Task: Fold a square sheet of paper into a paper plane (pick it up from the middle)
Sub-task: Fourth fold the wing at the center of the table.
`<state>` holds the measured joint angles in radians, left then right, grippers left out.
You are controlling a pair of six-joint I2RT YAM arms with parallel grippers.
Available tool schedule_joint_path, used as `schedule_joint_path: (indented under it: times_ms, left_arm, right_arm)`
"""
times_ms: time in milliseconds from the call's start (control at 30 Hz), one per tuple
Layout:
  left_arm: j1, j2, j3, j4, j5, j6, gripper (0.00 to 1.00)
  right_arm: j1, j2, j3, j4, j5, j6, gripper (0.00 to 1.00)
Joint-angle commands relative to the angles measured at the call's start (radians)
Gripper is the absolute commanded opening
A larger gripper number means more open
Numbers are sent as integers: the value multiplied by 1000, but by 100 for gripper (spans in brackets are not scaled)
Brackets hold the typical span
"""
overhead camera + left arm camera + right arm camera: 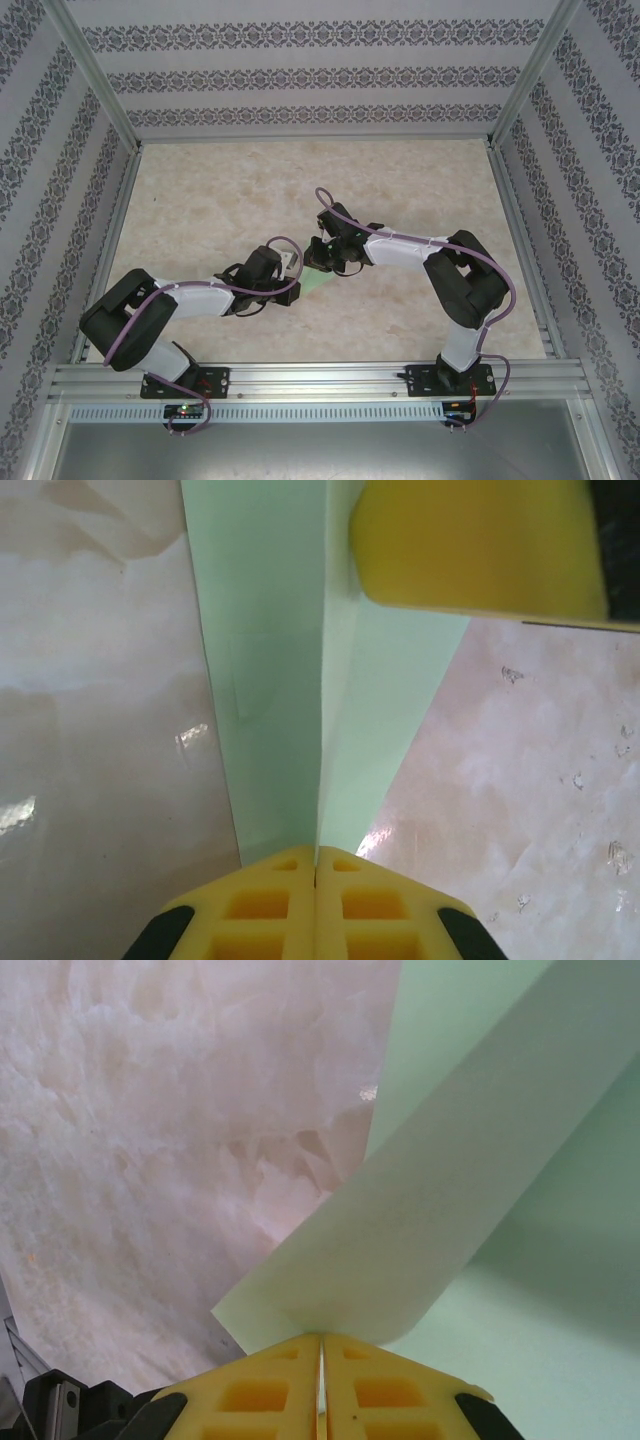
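Observation:
The pale green sheet of paper [321, 281] lies folded between the two arms at the middle of the table. In the left wrist view the paper [270, 680] narrows toward my left gripper [317, 852], which is shut on its raised centre crease. The right gripper's yellow finger [480, 540] touches the paper's far end there. In the right wrist view a flap of the paper [450, 1190] curls up from the rest of the sheet, and my right gripper [320, 1336] is shut on the flap's edge. From above, the left gripper [292, 283] and the right gripper [326, 264] nearly meet over the paper.
The marbled beige tabletop [220, 190] stretches around the paper. Patterned walls on aluminium posts [95, 90] close in three sides. An aluminium rail [320, 378] with both arm bases runs along the near edge.

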<state>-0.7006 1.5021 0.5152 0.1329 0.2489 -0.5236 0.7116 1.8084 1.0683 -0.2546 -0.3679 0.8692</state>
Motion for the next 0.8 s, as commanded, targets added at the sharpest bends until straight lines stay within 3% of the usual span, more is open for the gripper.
schedule_joint_path:
  times_ms: [0,233,767]
  left_arm:
    - [-2,17,32,16,23,19,1]
    - [-2,51,46,64,119,-27,0]
    - [40,155,25,189,209,-107,0]
  right_arm:
    - [8,-2,25,-14,15,-2,10]
    - [8,-7,35,-27,23,-15,10]
    - [-9,3,13,-9,60,-7,9]
